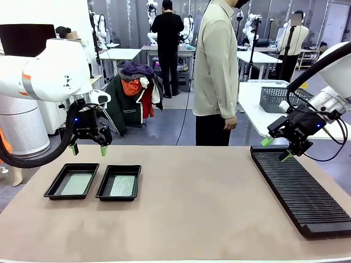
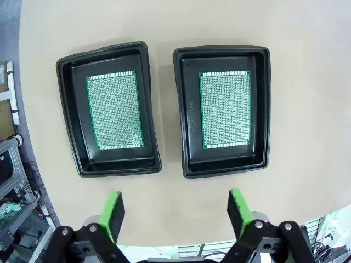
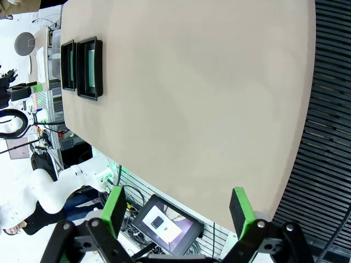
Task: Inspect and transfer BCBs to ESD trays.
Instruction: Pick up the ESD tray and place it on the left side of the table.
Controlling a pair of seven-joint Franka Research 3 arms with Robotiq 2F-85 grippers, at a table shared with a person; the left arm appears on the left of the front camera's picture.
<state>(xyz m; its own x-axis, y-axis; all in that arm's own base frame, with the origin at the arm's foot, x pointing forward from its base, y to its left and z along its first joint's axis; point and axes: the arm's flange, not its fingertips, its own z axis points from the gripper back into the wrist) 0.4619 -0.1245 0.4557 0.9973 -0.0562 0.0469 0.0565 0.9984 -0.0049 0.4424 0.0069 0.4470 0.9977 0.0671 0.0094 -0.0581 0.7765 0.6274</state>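
Two black ESD trays sit side by side on the left of the table, the left tray [image 1: 72,181] and the right tray [image 1: 119,183]. Each holds one green BCB lying flat, seen from above as one board [image 2: 114,110] and another board [image 2: 225,110] inside their trays [image 2: 71,109] [image 2: 184,109]. My left gripper [image 1: 88,148] hangs open above the far edge of the trays, nothing between its green pads [image 2: 112,213]. My right gripper [image 1: 277,149] hovers open and empty over the far end of the black slotted rack [image 1: 301,186]. Both trays [image 3: 88,67] show far off in the right wrist view.
A person in a pale shirt [image 1: 216,60] stands at the far table edge, hands down. The long ribbed rack [image 3: 329,137] lies along the table's right side. A wire basket [image 1: 279,98] sits on a white table behind. Bare tan tabletop [image 1: 208,203] spans the middle.
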